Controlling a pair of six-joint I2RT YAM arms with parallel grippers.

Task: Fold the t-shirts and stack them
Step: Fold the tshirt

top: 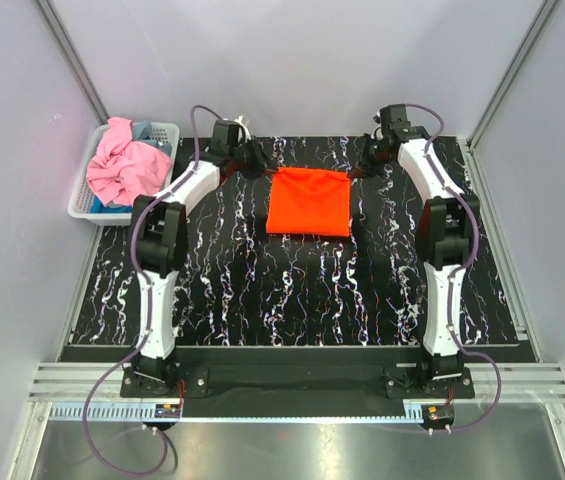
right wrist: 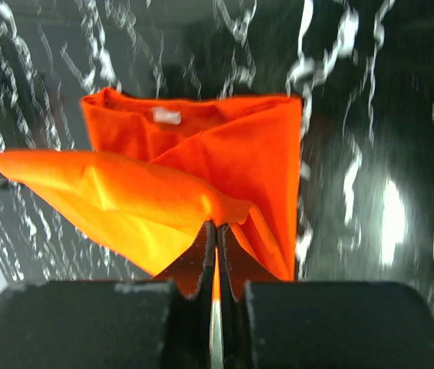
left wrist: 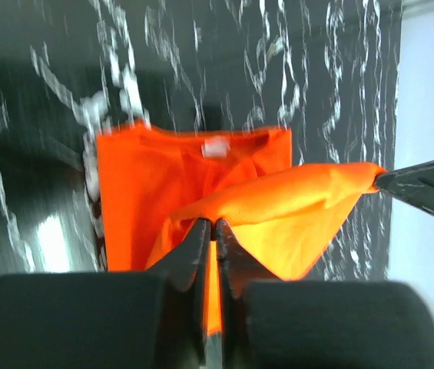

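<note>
The bright orange t-shirt (top: 309, 201) lies partly folded on the black marbled table, at the far middle. My left gripper (top: 258, 160) is shut on its far left corner; in the left wrist view the jaws (left wrist: 214, 224) pinch a raised fold of orange cloth (left wrist: 278, 207). My right gripper (top: 366, 160) is shut on the far right corner; the right wrist view shows the jaws (right wrist: 217, 224) clamped on a lifted orange fold (right wrist: 124, 192). The pink t-shirt (top: 125, 165) lies crumpled in the basket, with blue-grey cloth (top: 146, 130) under it.
A white lattice basket (top: 81, 203) stands on the table's far left corner. Grey walls close in the left, right and back. The black marbled table (top: 292, 300) stretches toward the arm bases.
</note>
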